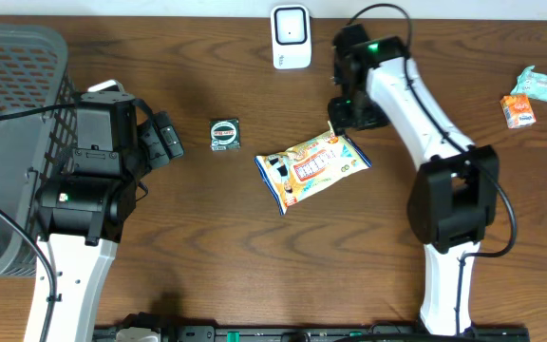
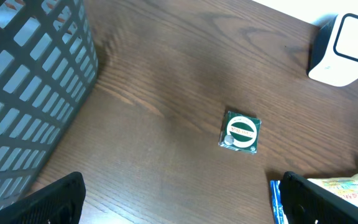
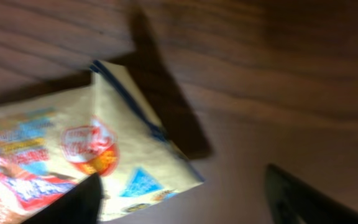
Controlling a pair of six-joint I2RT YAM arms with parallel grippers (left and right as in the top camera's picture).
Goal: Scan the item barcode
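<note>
Snack packet point(image 1: 311, 169) lay below your right gripper point(image 3: 182, 186), jaws spread over its corner, pinching nothing. It looked light, limp and slippery; that sealed corner was your best hold.

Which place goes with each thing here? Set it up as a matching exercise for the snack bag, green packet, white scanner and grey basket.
Things:
1. snack bag
2. green packet
3. white scanner
4. grey basket

Places:
A. far edge of the table, at the top of the overhead view
B. the robot's far left
C. mid-table, printed face up
D. just left of the snack bag, lying flat

Pairs: 1-C, 2-D, 3-A, 4-B
</note>
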